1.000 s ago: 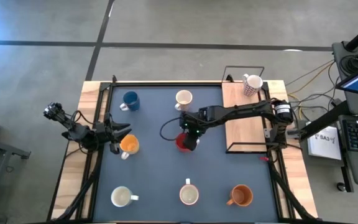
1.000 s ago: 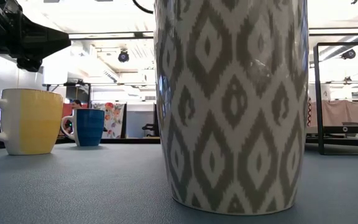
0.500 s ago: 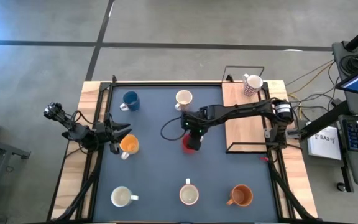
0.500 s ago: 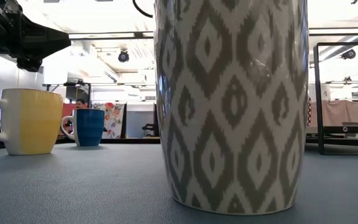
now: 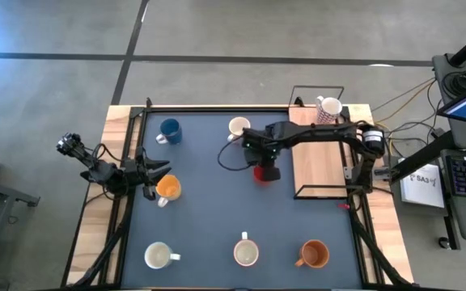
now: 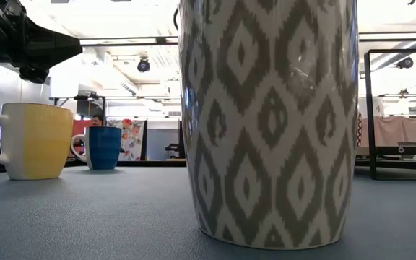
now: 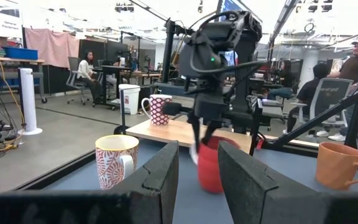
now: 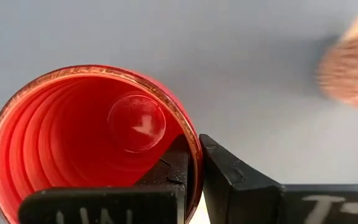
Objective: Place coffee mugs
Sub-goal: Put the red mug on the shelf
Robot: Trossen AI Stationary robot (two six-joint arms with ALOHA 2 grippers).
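eight mugs show from above: seven on the dark bench (image 5: 201, 210), one patterned mug (image 5: 328, 109) on the wood board (image 5: 318, 162) at the right edge. right hand (image 5: 265, 166) is clamped on the rim of the red mug (image 5: 266, 172), one finger inside and one outside, near mid-bench just beside the board's inner edge; whether it hangs clear of the bench can't be told. the mug stands upright, mouth up. the board lies just toward the right edge, so the right arm is the nearer one for a set-down there, if that is the goal. left hand (image 5: 148, 179) waits with fingers parted by the left edge, held well above the bench, clear of the orange mug (image 5: 168, 188).
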